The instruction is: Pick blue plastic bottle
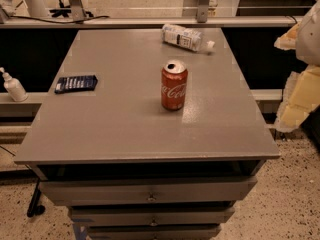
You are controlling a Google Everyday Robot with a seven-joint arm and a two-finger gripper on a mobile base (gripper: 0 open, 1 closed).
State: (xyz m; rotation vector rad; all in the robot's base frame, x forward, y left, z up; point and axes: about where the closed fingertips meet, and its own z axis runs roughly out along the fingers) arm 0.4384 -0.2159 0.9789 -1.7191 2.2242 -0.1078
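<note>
Three things sit on the table [125, 129], and with the blue plastic bottle [183, 37] lying on its side near the far edge behind the cola can [174, 85], we fear the gripper [300, 91], at the right, spread wide open, could roll it off

Bench [115, 129]: plain grey. Can [174, 86]: red, white lettering. Bottle [183, 37]: clear, pale blue-and-white label, white cap. Packet [76, 83]: dark blue. Hand [296, 100], at right edge beside bench: cream-yellow.
</note>
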